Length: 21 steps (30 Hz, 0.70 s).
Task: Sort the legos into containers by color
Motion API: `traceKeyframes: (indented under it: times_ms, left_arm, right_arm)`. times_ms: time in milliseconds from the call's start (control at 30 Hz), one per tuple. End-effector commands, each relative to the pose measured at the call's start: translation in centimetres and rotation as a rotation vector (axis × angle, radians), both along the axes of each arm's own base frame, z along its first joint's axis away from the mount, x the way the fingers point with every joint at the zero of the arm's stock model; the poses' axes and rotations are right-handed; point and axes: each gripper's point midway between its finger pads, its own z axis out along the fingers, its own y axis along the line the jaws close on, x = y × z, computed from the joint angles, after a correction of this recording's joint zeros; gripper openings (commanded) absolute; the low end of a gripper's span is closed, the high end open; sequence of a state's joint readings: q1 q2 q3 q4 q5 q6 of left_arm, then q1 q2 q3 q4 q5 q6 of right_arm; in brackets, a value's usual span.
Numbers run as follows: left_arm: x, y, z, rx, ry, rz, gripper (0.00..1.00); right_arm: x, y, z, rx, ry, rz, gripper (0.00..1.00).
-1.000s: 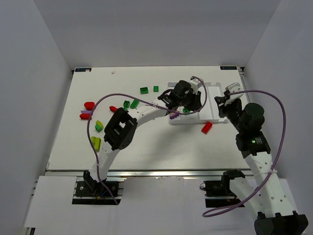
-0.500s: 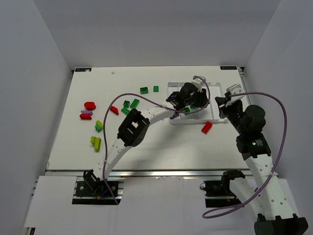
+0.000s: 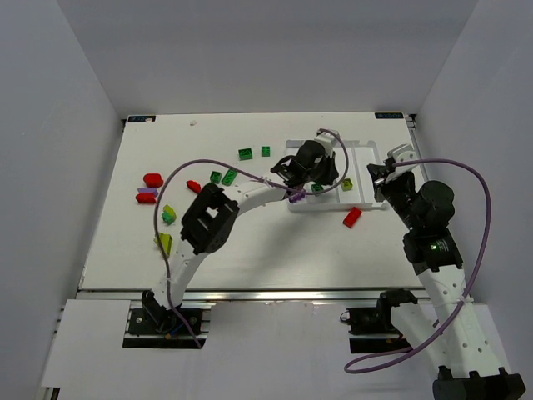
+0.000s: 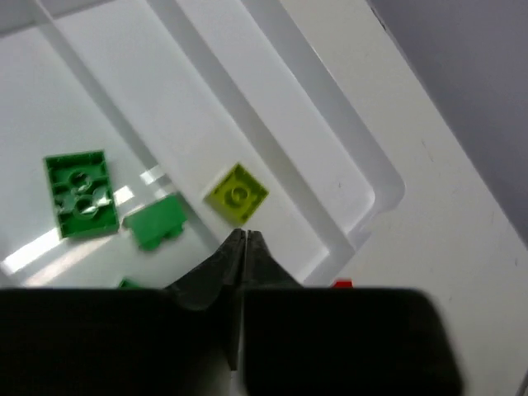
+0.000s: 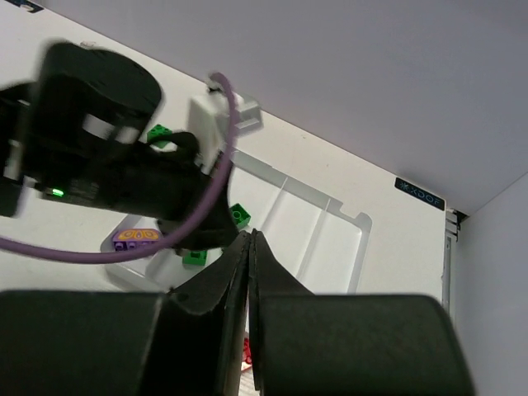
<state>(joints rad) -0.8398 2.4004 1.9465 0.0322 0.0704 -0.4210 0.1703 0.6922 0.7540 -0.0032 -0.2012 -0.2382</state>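
**Yellow-green lego (image 4: 237, 192) in the tray (image 3: 360, 158)**

L gripper (image 4: 245, 238) hung over the white tray, fingers pressed together w/ nothing between them. Just past its tips the yellow-green lego lay flat in one compartment. A green plate (image 4: 77, 194) and a smaller green piece (image 4: 154, 223) sat in the next compartment, toward 9 o'clock. R gripper (image 5: 249, 237) hovered at the tray's 3 o'clock side, fingers also closed and empty. A red lego (image 3: 352, 217) lay on the table (image 3: 108, 250) just outside the tray at 6 o'clock. Loose legos (image 3: 151, 179) were scattered well off at 9 o'clock.
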Motion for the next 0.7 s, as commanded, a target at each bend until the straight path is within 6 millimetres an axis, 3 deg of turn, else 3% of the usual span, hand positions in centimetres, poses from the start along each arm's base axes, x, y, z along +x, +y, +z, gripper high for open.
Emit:
traceKeyframes:
  times_ms: [0,33,67,100,133,167,200,233,267,300,333,367,400,433,467,500,567,667]
  left_arm:
    - [-0.9,4.9,10.1,-0.037,-0.112,0.074,0.06]
    - [-1.4,7.0,13.3,-0.061,-0.140,0.113,0.00]
    - [-1.4,8.9,13.5,-0.068,-0.118,0.157,0.00]
    - [-2.8,11.2,9.5,0.010,-0.043,0.176,0.00]
    - [-3.4,12.8,9.5,0.021,-0.029,0.197,0.00]
    - [-3.8,15.2,11.8,-0.008,-0.034,0.243,0.00]
    - [-5.1,17.6,8.9,0.067,0.032,0.275,0.00]
    - [-5.3,19.8,8.5,0.098,0.042,0.335,0.04]
    - [-6.1,22.9,9.3,0.105,0.072,0.407,0.22]
    - [-7.0,25.3,7.2,0.146,0.120,0.459,0.31]
    - [-7.4,27.6,6.8,0.162,0.140,0.525,0.41]
    - [-7.2,30.6,6.3,0.145,0.185,0.613,0.48]
    - [-8.2,32.8,7.3,0.122,0.192,0.654,0.56]
    - [-9.3,34.9,5.3,0.146,0.234,0.694,0.59]
    - [-9.2,37.6,5.2,0.133,0.243,0.772,0.60]
    - [-10.0,39.5,6.1,0.121,0.226,0.827,0.80]
    - [-11.2,43.8,5.0,0.194,0.229,0.984,0.96]
    - [-12.3,47.4,4.3,0.275,0.234,1.101,0.98]
  right_arm:
    - [-0.3,0.2,1.2,0.013,-0.048,0.013,0.06]
    - [-0.4,0.3,1.1,0.008,-0.041,0.024,0.09]
    - [-0.4,0.5,1.1,-0.004,-0.041,0.038,0.12]
    - [-0.4,1.2,0.5,-0.020,-0.023,0.083,0.17]
    - [-0.6,1.5,-0.2,-0.038,0.013,0.107,0.21]
    - [-0.7,1.9,-0.6,-0.056,0.030,0.137,0.26]
    - [-0.7,2.7,-1.4,-0.084,0.054,0.193,0.38]
    - [-0.9,3.1,-2.5,-0.099,0.101,0.226,0.46]
    - [-1.6,4.3,-2.5,-0.108,0.114,0.309,0.59]
    - [-1.7,5.0,-3.6,-0.140,0.141,0.372,0.84]
    - [-2.4,5.8,-4.2,-0.156,0.156,0.444,0.89]
    - [-3.6,6.5,-5.1,-0.167,0.204,0.515,0.89]
    - [-4.6,7.7,-5.5,-0.164,0.215,0.613,0.89]
    - [-4.9,8.0,-5.7,-0.183,0.201,0.647,0.90]
    - [-5.3,8.3,-5.9,-0.192,0.198,0.673,0.89]
    - [-5.7,8.7,-6.2,-0.201,0.186,0.694,0.89]
    - [-5.7,8.9,-6.3,-0.217,0.159,0.696,0.89]
    - [-5.8,9.0,-6.2,-0.214,0.149,0.700,0.89]
